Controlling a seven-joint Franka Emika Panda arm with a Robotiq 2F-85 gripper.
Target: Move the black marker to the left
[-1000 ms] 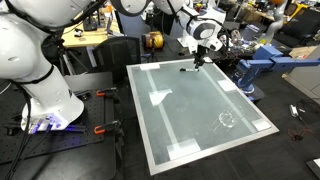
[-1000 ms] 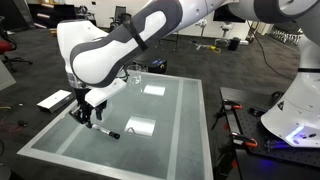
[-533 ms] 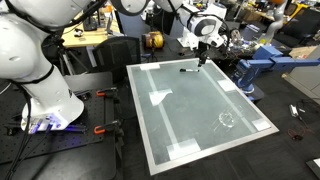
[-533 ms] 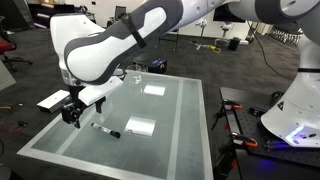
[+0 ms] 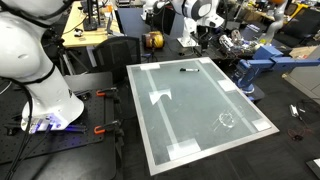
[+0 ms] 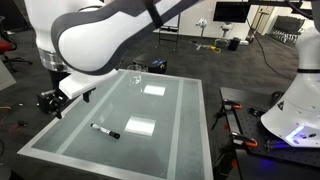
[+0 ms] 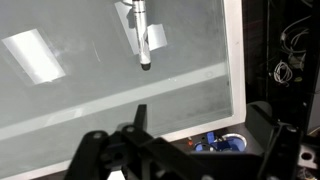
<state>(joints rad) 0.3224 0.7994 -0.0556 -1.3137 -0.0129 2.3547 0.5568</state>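
Now, black marker (image 5: 188, 70) lying near table (image 5: 200, 110) edge, pincer (image 6: 47, 100) hovering well apart.

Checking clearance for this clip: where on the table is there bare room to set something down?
Widest bare patch: the middle of the table, between the black marker at one end and the clear cup toward the other. It is tighter around the marker, with a tape patch beside it and the hand hovering nearby.

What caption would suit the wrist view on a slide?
Open gripper hovers clear of the black marker lying on the table.
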